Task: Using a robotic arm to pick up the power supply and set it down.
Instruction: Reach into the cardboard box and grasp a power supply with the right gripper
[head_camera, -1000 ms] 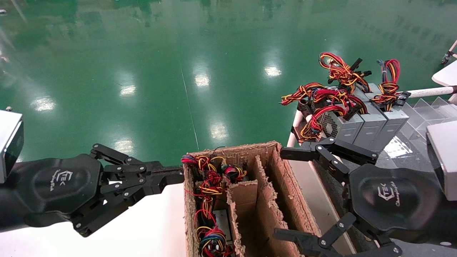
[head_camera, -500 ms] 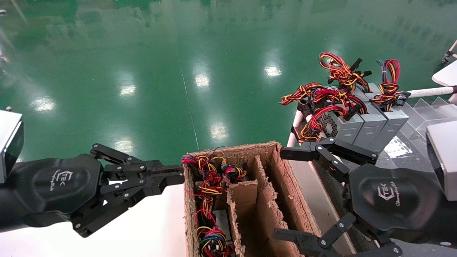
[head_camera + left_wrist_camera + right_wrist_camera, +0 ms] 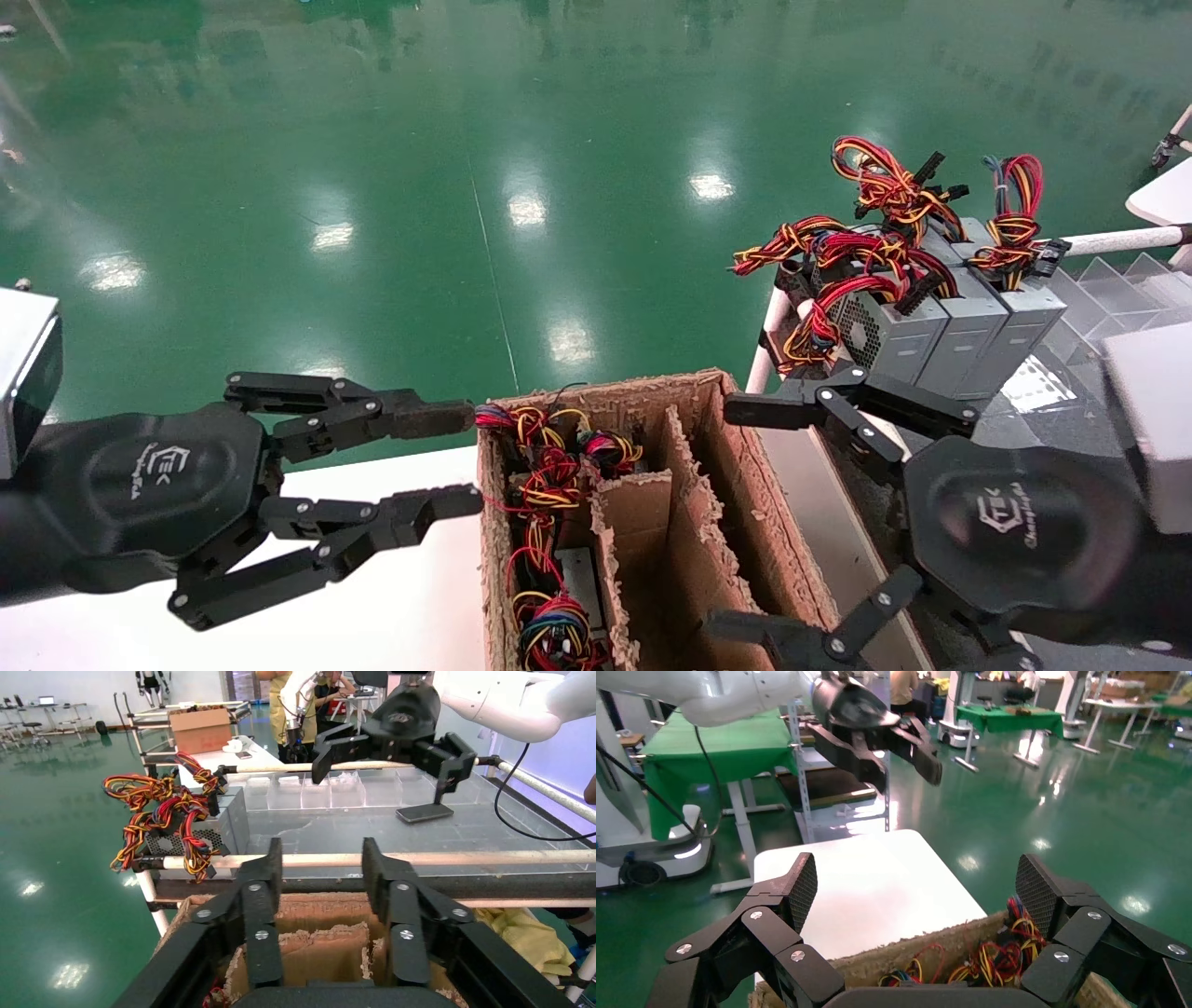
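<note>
The power supply lies deep in the left compartment of the cardboard box. Only a strip of its grey case shows, under looped red, yellow and blue wires. My left gripper hovers open just left of the box's far left corner, holding nothing; the left wrist view shows that gripper spread above the box's dividers. My right gripper stands wide open over the box's right wall, empty. In the right wrist view, the right gripper frames the wire bundles.
Three alike grey units with red-orange wire bundles stand in a row on the rack at the right, behind a white rail. A white table lies left of the box. Green floor spreads beyond.
My left gripper has opened from shut, its fingers spreading apart beside the box. My right gripper has shifted slightly left and down, still open.
</note>
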